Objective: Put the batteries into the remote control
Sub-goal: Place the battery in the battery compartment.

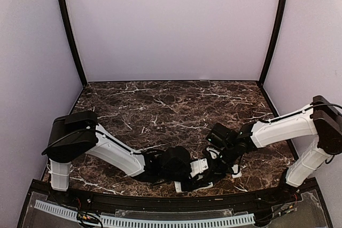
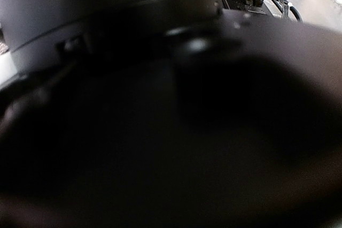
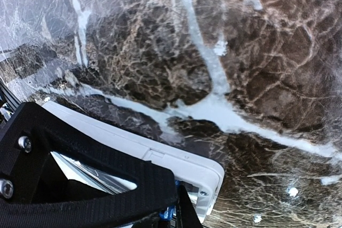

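One grip confirmed at six o'clock: right gripper (image 1: 221, 168) clamps slim white plastic remote control (image 3: 181, 165); left gripper (image 1: 200, 168) opening unreadable. Insertion step, judged; alignment needed.

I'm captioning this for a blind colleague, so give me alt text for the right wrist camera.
A slim white remote control runs from the left edge toward the lower right, seen against a brown marble table with white veins. A black gripper finger covers its lower left part.
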Controlling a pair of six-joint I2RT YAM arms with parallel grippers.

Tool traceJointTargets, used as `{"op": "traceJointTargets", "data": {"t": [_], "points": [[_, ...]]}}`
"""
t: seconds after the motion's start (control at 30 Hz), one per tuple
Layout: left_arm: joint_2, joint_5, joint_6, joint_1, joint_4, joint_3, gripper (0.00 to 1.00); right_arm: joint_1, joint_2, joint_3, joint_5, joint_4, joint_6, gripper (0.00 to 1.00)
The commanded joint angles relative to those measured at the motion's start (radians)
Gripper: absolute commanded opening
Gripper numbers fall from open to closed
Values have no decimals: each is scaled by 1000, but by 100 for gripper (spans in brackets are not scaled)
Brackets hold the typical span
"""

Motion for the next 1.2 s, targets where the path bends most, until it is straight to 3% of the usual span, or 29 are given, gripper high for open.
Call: {"op": "traceJointTargets", "data": {"t": [0.0, 0.23, 0.37, 0.5, 1.17], "points": [[42, -13, 20, -7, -122, 21, 49, 69, 191, -106, 291, 353, -14, 6], [52, -46, 73, -22, -184, 27, 42, 69, 179, -90, 294, 330, -19, 9], [53, -34, 90, -24, -204, 33, 39, 69, 164, -83, 295, 314, -17, 15], [52, -30, 100, -25, -218, 34, 38, 68, 149, -71, 294, 301, -19, 21], [72, -7, 116, -27, -250, 52, 40, 64, 62, -11, 276, 235, -47, 27]]}}
